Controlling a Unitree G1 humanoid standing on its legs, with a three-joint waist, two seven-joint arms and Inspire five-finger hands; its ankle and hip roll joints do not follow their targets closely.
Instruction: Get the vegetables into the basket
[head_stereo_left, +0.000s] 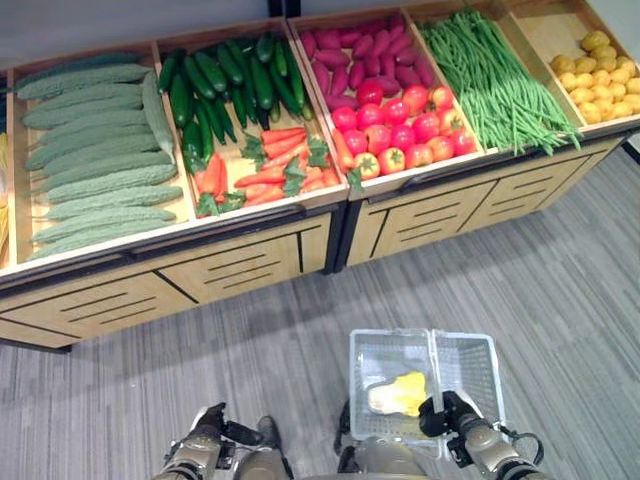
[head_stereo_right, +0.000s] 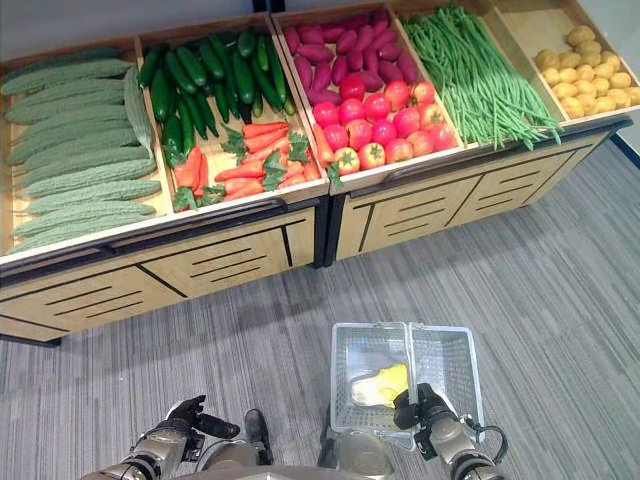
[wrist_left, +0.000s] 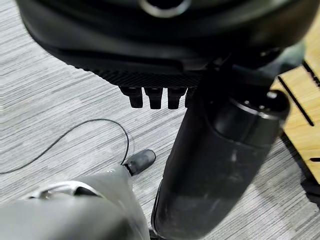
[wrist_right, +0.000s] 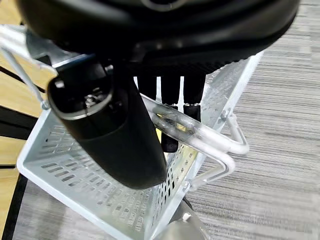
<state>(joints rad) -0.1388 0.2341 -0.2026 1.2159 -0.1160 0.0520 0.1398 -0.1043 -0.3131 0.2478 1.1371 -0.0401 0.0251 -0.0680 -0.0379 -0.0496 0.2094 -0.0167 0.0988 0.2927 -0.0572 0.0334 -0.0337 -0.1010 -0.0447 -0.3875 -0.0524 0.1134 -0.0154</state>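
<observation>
Above the grey floor (head_stereo_left: 560, 290) before the produce stand (head_stereo_left: 250, 265), the basket (head_stereo_left: 470, 365) is held by the right hand (head_stereo_left: 445, 412), curled round its handle (wrist_right: 200, 137); the left hand (head_stereo_left: 205, 425) is kept relaxed and holds nothing

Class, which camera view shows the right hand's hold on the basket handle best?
The right wrist view: the right hand has fingers curled round the basket's clear handle. Both eye views show that hand from above, at the basket's near rim.

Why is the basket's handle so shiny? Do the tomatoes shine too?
Right wrist view: light glints along the clear basket handle, held in the right hand. Left eye view: the tomatoes carry small bright spots of glare.
</observation>
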